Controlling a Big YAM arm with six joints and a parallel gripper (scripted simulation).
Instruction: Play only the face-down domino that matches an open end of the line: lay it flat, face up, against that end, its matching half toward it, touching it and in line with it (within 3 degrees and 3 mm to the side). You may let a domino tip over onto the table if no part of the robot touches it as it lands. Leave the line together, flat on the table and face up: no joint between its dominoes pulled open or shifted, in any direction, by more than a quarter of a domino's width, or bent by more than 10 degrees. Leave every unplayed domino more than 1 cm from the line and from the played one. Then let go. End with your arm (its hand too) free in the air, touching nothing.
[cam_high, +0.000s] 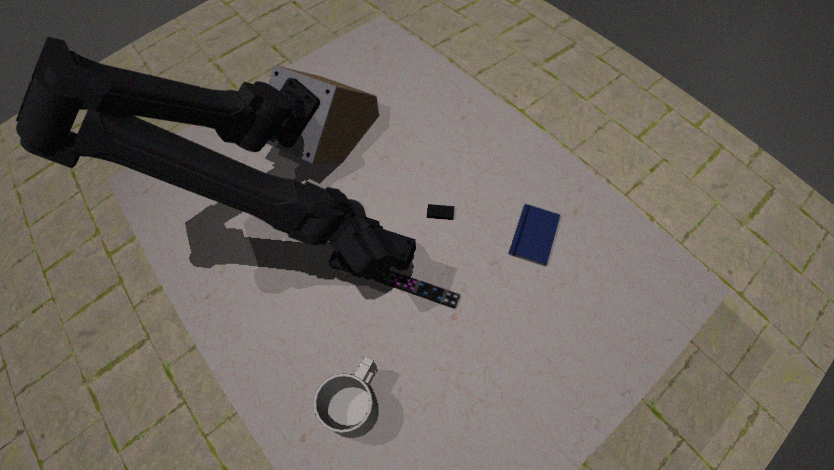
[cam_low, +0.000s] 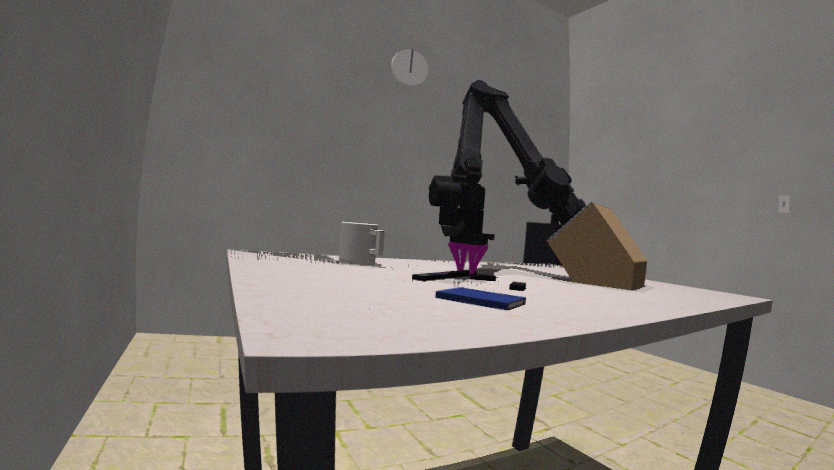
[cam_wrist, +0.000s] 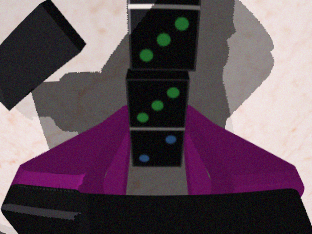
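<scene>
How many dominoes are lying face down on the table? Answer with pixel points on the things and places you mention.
2: one face-down domino (cam_high: 440, 211) (cam_low: 517, 286) (cam_wrist: 37, 55) lies apart from the line (cam_high: 431, 290) (cam_low: 431, 276) (cam_wrist: 172, 57), roughly between the brown block (cam_high: 353, 116) (cam_low: 601, 251) and blue book (cam_high: 536, 235) (cam_low: 475, 297), another close beside the gripper. Others may be hidden under the arm.

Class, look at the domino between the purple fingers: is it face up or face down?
Face up: in the wrist view, the domino between the fingers shows three green pips and two blue ones.
</scene>
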